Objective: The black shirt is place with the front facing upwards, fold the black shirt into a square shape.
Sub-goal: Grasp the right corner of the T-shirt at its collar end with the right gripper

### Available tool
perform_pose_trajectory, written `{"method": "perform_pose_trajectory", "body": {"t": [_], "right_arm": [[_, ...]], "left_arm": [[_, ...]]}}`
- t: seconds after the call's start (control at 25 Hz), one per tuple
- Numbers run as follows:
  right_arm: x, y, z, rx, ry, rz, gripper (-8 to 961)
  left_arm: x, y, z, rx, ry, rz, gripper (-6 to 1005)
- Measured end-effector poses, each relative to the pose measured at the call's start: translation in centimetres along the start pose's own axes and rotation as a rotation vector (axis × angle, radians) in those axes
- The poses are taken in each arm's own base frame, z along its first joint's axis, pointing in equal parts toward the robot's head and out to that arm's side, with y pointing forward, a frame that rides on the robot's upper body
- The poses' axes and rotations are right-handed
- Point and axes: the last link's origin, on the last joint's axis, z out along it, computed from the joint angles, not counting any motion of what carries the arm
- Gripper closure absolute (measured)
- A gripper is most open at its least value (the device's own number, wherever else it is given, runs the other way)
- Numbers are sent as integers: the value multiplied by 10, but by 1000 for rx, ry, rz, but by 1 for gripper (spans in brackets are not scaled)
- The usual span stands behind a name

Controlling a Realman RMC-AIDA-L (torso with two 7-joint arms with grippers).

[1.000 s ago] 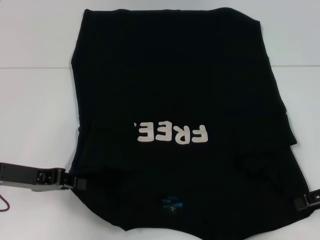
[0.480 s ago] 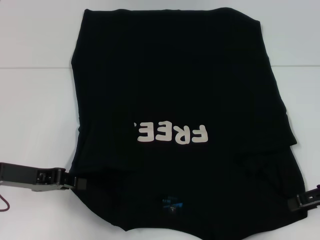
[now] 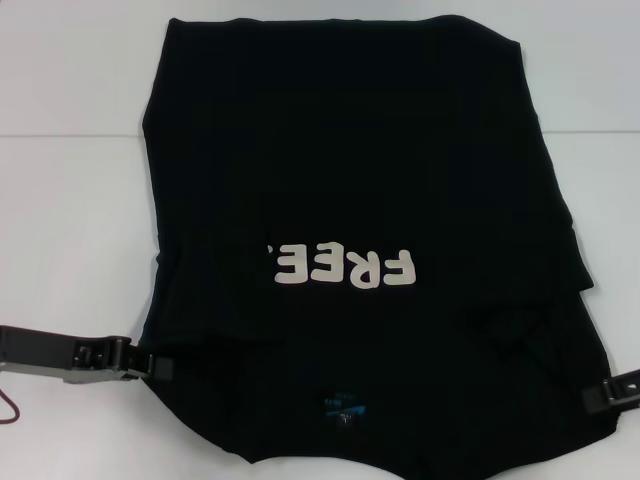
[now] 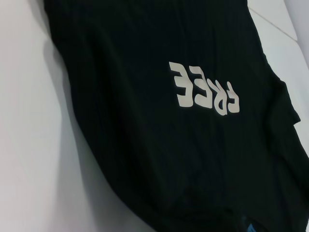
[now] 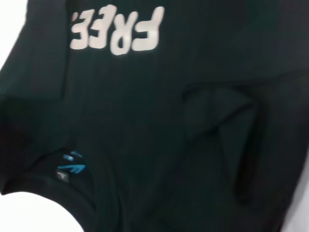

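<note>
1. The black shirt (image 3: 360, 240) is seen spread front-up across the white table (image 3: 70, 220), filling the middle and right of the head view from the top edge down to the bottom edge, with its collar toward the lower edge of the frame.

2. The cream lettering (image 3: 340, 266) is read upside down in the head view, just below centre, and the small blue neck label (image 3: 343, 406) is seen at the lower middle.

3. Both sleeves appear to be folded inward already, so that a long, roughly rectangular shape is formed; a tucked flap with creases (image 3: 520, 325) is visible at the lower right. This is offered as a judgement from the outline only.

4. The lengthwise fold is judged not yet done: the full body length is laid out flat, and no square has been formed.

5. The left gripper (image 3: 160, 367) is placed at the lower left of the head view, touching the shirt's left edge near the shoulder. Cloth is pinched in it.

6. The right gripper (image 3: 597, 396) is found at the lower right edge of the frame, against the shirt's right side near the other shoulder. Its opening and any hold on cloth cannot be told.

7. In neither wrist view are any fingers shown; only shirt and table are seen there.
</note>
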Motion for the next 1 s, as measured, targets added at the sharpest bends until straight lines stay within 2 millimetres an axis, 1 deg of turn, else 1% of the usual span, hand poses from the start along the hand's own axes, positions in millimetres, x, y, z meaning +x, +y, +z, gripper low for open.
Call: {"method": "perform_pose_trajectory", "body": {"t": [0.16,0.52,1.0], "right_arm": [[5,-6,-5,15,8,19,224],[10,-13,-4,56,23,30,226],[5,-9,1,54,24,15,230]], "left_arm": [[0,0,0,0,0,0,968],[1,0,0,0,0,0,967],[1,1,0,-1,1,0,966]]}}
